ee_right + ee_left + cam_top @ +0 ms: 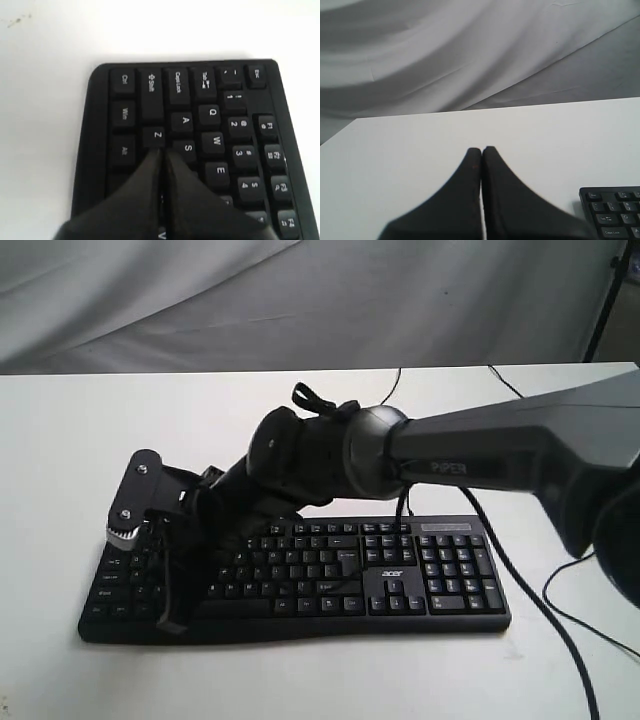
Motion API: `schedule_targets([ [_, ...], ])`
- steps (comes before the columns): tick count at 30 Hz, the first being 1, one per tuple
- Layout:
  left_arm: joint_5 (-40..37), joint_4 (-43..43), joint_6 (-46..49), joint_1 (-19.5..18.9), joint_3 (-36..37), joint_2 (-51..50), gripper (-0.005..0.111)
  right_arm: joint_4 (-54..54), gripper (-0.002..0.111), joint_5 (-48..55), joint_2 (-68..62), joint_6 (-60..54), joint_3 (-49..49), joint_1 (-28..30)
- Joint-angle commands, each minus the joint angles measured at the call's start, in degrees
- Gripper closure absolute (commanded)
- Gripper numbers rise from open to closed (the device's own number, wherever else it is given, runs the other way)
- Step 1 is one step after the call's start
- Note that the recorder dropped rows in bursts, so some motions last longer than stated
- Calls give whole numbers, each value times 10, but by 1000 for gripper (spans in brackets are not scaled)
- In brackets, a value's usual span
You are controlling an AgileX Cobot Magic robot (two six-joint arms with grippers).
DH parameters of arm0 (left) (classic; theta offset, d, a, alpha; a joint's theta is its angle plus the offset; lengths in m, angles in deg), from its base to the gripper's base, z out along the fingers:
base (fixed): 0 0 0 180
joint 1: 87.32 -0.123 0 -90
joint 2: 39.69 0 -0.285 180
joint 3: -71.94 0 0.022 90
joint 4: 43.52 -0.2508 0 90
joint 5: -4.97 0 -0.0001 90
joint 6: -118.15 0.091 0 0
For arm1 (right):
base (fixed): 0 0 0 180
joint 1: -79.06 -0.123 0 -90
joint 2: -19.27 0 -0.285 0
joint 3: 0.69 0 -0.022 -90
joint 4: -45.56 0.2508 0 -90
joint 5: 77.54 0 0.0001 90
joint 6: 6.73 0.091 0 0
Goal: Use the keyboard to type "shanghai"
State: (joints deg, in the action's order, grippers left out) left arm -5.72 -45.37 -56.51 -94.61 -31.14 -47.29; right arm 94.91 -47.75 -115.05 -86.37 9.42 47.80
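The black keyboard (440, 585) with its white acer logo lies on the white table (60, 440). My right arm reaches across it to its left end. In the right wrist view my right gripper (162, 151) is shut with nothing in it; its tips sit low over the keyboard (150, 90) at the gap between the Z key (157, 135) and the S key (188, 148). In the exterior view the right gripper (166, 612) points down near the keyboard's front left. My left gripper (481, 149) is shut and empty over bare table, left of the keyboard's corner (612, 212).
A thin black cable (520, 575) runs from the right arm across the table's right side. Another cable (390, 385) leads to the table's back edge. A grey cloth backdrop (300, 300) hangs behind, and a dark stand leg (603, 300) is at the far right.
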Motion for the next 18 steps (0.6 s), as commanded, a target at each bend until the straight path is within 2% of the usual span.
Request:
schedule_targets([
  [1,2,0,-2,2,3,-2,106,-5,108,26,-30,22,56,-7],
  [7,2,0,-2,2,3,-2,106,-36,108,44,-66,55,123,-13],
  [18,2,0,-2,2,3,-2,106,-40,108,26,-78,62,128,-15],
])
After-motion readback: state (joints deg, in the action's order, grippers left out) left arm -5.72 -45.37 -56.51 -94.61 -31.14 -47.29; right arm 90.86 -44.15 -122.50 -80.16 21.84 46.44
